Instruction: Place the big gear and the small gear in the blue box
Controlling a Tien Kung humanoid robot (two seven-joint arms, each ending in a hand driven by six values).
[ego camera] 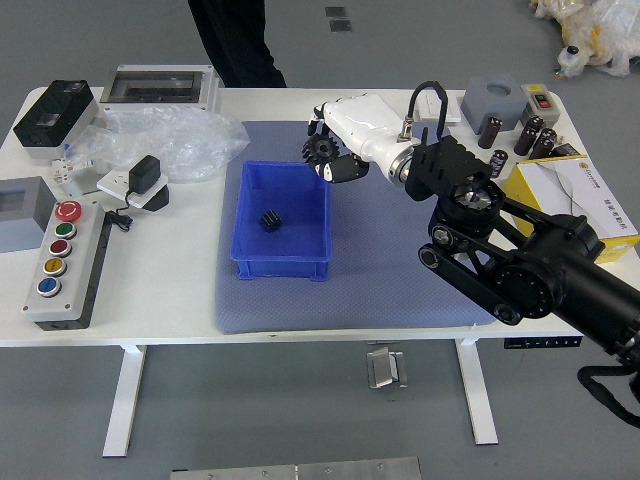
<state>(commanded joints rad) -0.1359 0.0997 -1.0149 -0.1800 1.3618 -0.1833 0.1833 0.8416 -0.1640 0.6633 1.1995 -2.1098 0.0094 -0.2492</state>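
My right hand [333, 158], white-backed with black fingers, holds the black toothed big gear [321, 150] just above the upper right corner of the blue box [282, 268]. Its fingers are closed on the gear. The small black gear [270, 220] lies inside the box, left of its middle. My left hand is out of view.
A button panel [68, 265], plastic wrap [165, 140] and a power adapter [145, 174] occupy the left side. At the right are a yellow-and-white box [575, 195], dark cylinders and a grey block [493, 100]. A person's dark-clothed legs [238, 45] show beyond the far edge.
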